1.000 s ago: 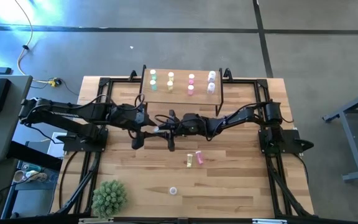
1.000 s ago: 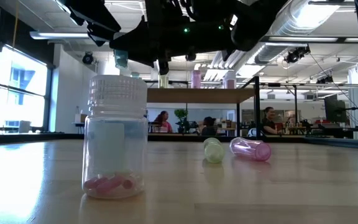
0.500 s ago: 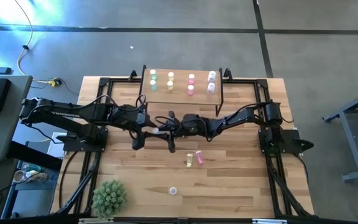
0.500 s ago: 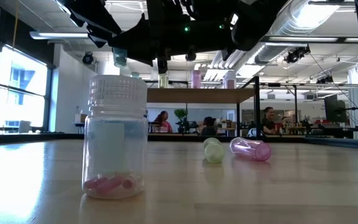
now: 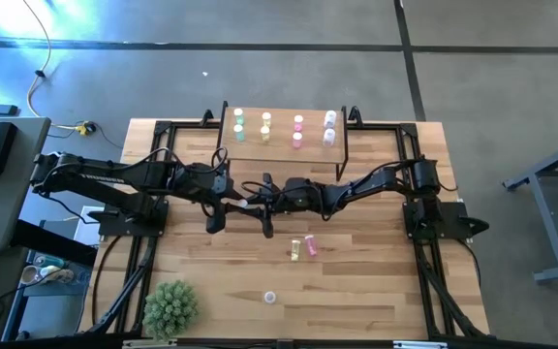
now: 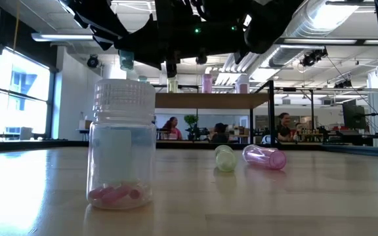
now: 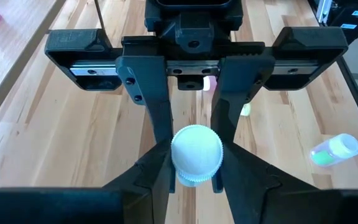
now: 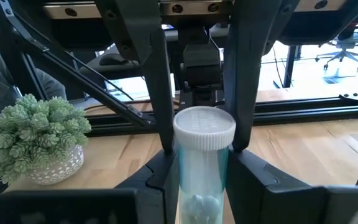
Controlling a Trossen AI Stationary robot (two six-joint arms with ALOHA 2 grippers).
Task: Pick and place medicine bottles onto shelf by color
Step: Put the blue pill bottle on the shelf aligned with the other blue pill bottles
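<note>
Wood surface (image 5: 376, 291) near edge: clear bottle (image 6: 121, 144) upright, plant ball (image 5: 170, 307) at corner. Mid-surface: yellow bottle (image 5: 296, 250) and pink bottle (image 5: 310, 245) lying, unplaced. Above centre, left gripper (image 5: 243, 204) and right gripper (image 5: 260, 204) meet, both jaws seemingly clamped on white-capped bottle (image 7: 196, 151): likely handover. Far: shelf (image 5: 281, 145) holds about eight bottles, sorted.

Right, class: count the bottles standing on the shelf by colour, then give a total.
Green bottles: 2
Yellow bottles: 2
Pink bottles: 2
White bottles: 2
Total on the shelf: 8
</note>
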